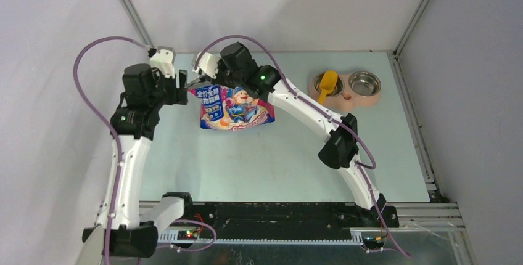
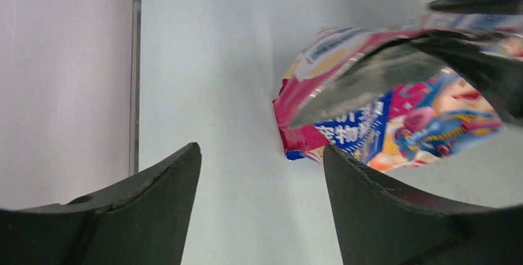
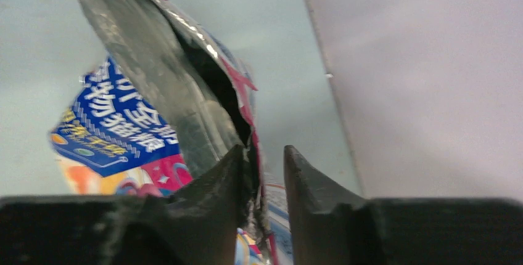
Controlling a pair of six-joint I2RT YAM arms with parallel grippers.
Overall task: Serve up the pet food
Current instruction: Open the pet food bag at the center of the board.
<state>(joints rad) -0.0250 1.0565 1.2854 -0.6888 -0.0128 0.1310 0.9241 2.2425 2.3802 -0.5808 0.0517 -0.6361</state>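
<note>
The pet food itself is hidden; only its glossy pink-and-blue bag (image 1: 234,108) shows, standing on the table with its mouth open at the top. In the right wrist view the bag's torn silver-lined rim (image 3: 185,92) stands between the fingers of my right gripper (image 3: 262,149). The jaws are narrow; the rim rests against the left finger with a gap to the other. My left gripper (image 2: 262,148) is open over bare table, just left of the bag's corner (image 2: 296,138), holding nothing. From above, both grippers, right (image 1: 198,82) and left (image 1: 184,89), meet at the bag's top left corner.
A pink double dish (image 1: 347,97) with two steel bowls sits at the far right. A yellow scoop (image 1: 327,84) lies in its left bowl. Grey walls and metal frame posts close in the table on the left, back and right.
</note>
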